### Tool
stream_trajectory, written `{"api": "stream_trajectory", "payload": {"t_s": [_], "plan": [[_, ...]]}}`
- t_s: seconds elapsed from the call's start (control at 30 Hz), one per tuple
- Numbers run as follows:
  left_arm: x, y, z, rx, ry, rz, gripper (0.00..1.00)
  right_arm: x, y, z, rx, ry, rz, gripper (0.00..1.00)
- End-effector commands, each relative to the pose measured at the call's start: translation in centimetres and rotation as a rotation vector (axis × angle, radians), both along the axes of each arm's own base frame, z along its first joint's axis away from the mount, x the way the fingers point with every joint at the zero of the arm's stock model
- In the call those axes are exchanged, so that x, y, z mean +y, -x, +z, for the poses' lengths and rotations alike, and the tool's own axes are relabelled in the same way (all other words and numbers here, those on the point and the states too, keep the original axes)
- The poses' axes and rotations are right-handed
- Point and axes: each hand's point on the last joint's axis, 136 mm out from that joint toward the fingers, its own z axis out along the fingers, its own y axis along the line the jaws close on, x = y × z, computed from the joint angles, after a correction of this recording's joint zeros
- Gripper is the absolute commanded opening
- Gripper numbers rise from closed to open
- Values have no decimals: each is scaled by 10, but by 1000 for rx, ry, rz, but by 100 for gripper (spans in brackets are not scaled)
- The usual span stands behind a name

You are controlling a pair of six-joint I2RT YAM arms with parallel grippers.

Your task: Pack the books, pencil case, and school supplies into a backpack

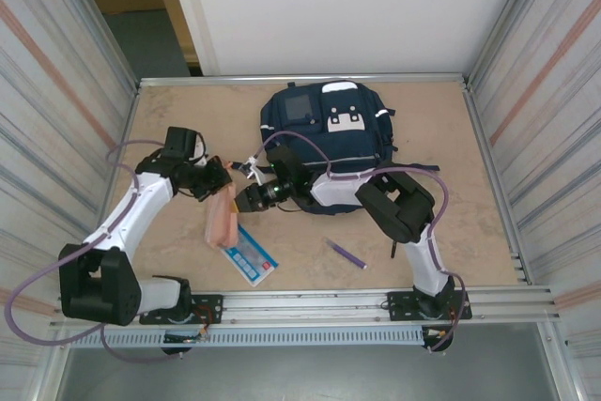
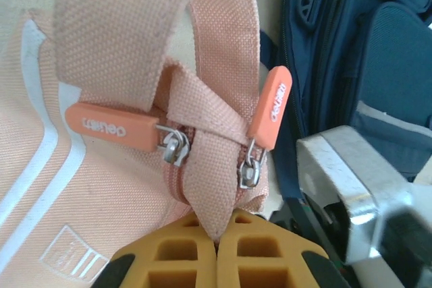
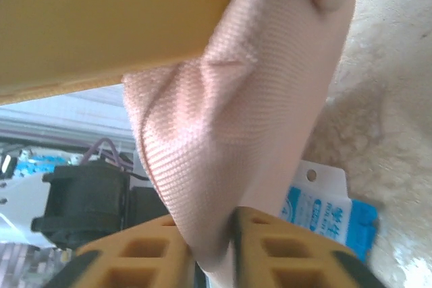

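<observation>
Left wrist: pencil case (image 2: 101,166) clamped between left pincer (image 2: 217,241) tips; right pincer (image 3: 214,237) grips it too.

table (image 1: 470,185): pale wood (metal-framed) | side walls (image 1: 56,91): ribbed metal | back panel (image 1: 357,7): white

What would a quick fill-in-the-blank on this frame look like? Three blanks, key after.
1. The right pincer and the left pincer are both shut on the salmon-pink ____.
2. The left pincer pinches a fabric tab between two orange ____ pulls.
3. The purple pen lies on the ____, in front of the backpack, not inside it.

Missing words: pencil case; zipper; table.
</observation>
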Motion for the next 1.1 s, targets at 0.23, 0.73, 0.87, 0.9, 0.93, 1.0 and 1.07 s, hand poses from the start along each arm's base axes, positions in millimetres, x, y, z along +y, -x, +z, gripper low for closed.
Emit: {"api": "stream_trajectory", "payload": {"t_s": [0.23, 0.73, 0.87, 0.9, 0.93, 1.0, 1.07], "plan": [[34, 2, 5, -77, -34, 92, 71, -22, -3, 28, -59, 36, 37, 0], [-78, -8, 38, -342, 415, -400, 81, -122, 28, 83, -228, 105, 186, 0], [-87, -2, 63, -453, 481, -457, 79, -132, 25, 95, -243, 99, 167, 0], [-87, -1, 67, -476, 484, -458, 78, -137, 23, 99, -243, 98, 156, 0], [-87, 1, 72, -500, 491, -463, 76, -141, 20, 103, -249, 95, 142, 0], [-93, 9, 84, -550, 508, -505, 71, -150, 13, 111, -269, 92, 112, 0], [-106, 21, 94, -600, 502, -586, 67, -156, 6, 120, -299, 89, 87, 0]]}}
